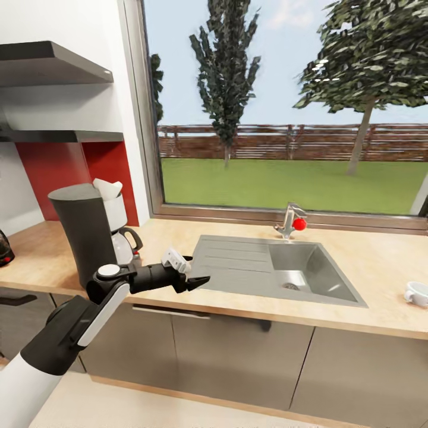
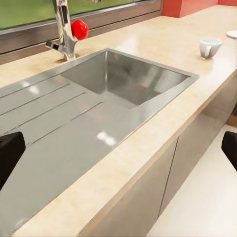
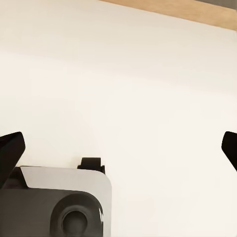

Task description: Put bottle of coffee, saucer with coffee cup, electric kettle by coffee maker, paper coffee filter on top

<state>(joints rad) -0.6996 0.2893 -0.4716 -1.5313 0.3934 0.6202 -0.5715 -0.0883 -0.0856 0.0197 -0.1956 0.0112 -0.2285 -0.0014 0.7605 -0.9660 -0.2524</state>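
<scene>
Head view, nearest: left gripper (image 1: 199, 280) held out over the front edge of the counter (image 1: 380, 261), jaws spread wide, nothing between them.
Left wrist view: same jaws wide apart at the frame edges, aimed along the counter over the sink (image 2: 123, 79) toward the coffee cup (image 2: 209, 47).
Right wrist view: right gripper (image 3: 118, 148) low over pale floor, jaws wide, empty.
Coffee maker (image 1: 89, 238): upright on the counter, just beside the left arm, long axis vertical, carafe handle turned toward the sink; white piece sitting on top, likely the paper filter.
Electric kettle (image 1: 5, 249): dark sliver at the frame edge, on the counter beyond the coffee maker.
Tap (image 1: 291, 221): behind the sink, red knob.
Coffee cup, far end: upright past the sink, well apart from the coffee maker, handle facing the sink.
Saucer (image 2: 232, 34): white rim just beyond the cup.
Step in hand: probably fetching the cup.
Advice: close on the cup wall clear of the handle, keep it upright.
</scene>
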